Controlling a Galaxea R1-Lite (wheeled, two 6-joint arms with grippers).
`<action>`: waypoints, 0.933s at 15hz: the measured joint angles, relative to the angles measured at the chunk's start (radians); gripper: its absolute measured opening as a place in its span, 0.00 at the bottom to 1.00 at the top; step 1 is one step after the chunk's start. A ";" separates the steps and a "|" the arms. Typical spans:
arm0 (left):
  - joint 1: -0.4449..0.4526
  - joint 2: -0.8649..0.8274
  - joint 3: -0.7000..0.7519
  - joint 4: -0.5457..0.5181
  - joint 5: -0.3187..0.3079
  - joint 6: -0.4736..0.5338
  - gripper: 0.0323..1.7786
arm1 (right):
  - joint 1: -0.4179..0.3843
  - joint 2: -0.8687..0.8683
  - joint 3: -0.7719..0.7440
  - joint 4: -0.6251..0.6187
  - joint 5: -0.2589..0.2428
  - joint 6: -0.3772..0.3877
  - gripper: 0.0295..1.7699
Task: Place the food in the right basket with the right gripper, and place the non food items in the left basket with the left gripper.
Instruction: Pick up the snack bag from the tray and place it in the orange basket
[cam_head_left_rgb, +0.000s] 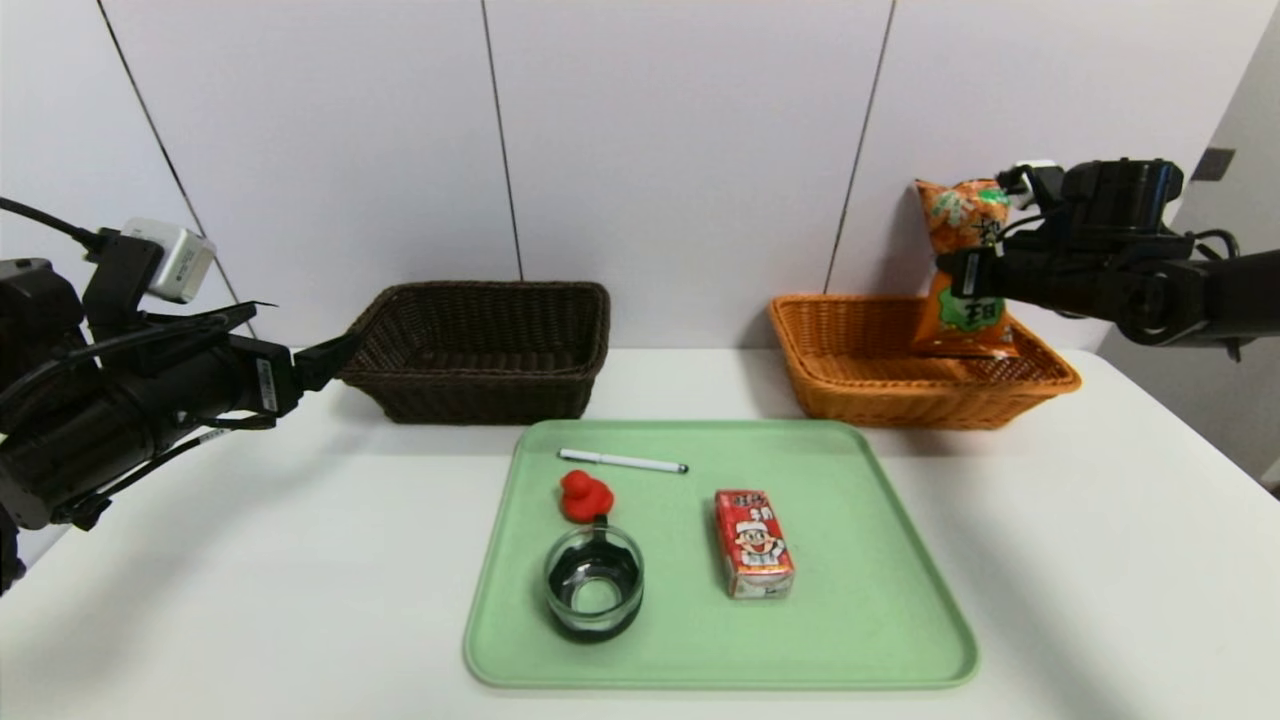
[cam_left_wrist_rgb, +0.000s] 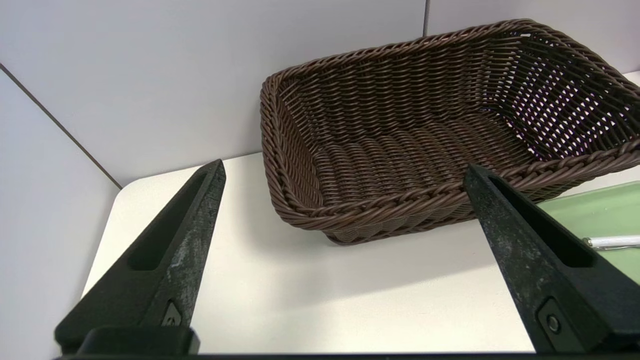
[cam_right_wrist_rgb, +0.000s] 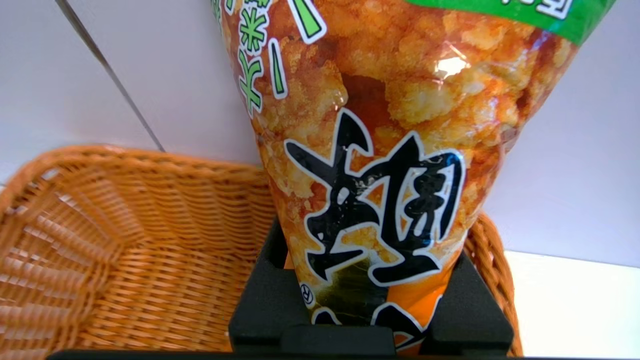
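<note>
Three views split the scene between them. Only the head view takes in the whole green tray (cam_head_left_rgb: 880, 560) near the table's front edge, with one red drink carton (cam_head_left_rgb: 753, 543) right of its middle, one red rubber duck (cam_head_left_rgb: 584, 496) and one clear glass cup (cam_head_left_rgb: 593, 582) toward its left side, the duck just behind the cup, and one white pen (cam_head_left_rgb: 622, 461) lying along its back edge. The left wrist view shows what the head view cannot: the woven floor of the dark brown basket (cam_left_wrist_rgb: 400, 150) with nothing lying in it, and the left gripper (cam_left_wrist_rgb: 345, 175) with its two black fingers (cam_left_wrist_rgb: 190, 235) spread wide apart, holding nothing, off the basket's left end near the table's left edge. The right wrist view gives the close look at the orange snack bag (cam_right_wrist_rgb: 380, 165): the right gripper (cam_right_wrist_rgb: 370, 300) is clamped tight on its middle, the bag hanging upright above the right end of the orange basket (cam_right_wrist_rgb: 125, 240).

Two baskets stand along the table's back edge, brown at left, orange (cam_head_left_rgb: 880, 385) at right, each behind a back corner of the tray. Two arms reach in, one from each side. The table (cam_head_left_rgb: 1100, 560) is plain white, backed by a pale wall (cam_head_left_rgb: 680, 140) of panels with dark seams.
</note>
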 joint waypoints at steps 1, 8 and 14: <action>0.000 -0.001 0.000 0.000 0.000 -0.001 0.95 | 0.000 0.008 0.012 -0.006 0.000 -0.004 0.24; 0.000 -0.003 0.007 0.000 -0.002 -0.011 0.95 | 0.005 0.029 0.032 -0.006 -0.001 -0.003 0.34; 0.000 -0.003 0.006 0.000 -0.002 -0.015 0.95 | 0.007 0.028 0.064 -0.077 -0.011 -0.006 0.68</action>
